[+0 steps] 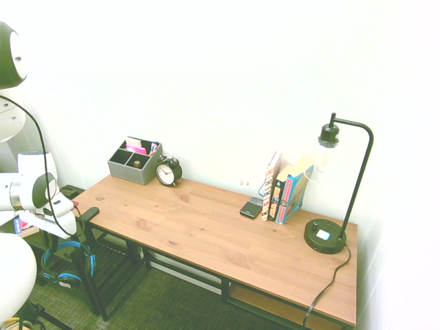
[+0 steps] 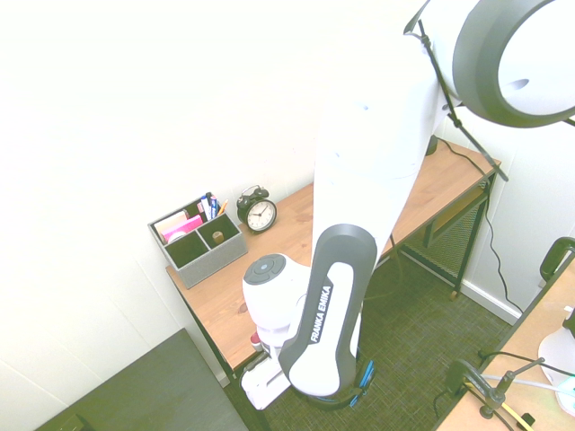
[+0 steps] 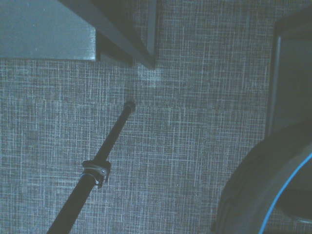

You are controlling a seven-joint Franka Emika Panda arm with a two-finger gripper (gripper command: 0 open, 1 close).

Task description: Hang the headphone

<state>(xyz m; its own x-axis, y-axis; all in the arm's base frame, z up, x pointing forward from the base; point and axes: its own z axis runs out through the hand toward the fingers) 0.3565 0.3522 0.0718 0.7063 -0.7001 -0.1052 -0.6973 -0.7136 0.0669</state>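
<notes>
The arm (image 2: 359,180) is finished in glossy white, with rounded, tubular links. Dark grey bands are set around the joints; one is printed with "FRANKA EMIKA" in white lettering beside a white inset strip. A round grey cap (image 2: 265,268) is fitted on a white housing. A thin black cable (image 1: 42,148) is strung along the outside.
</notes>
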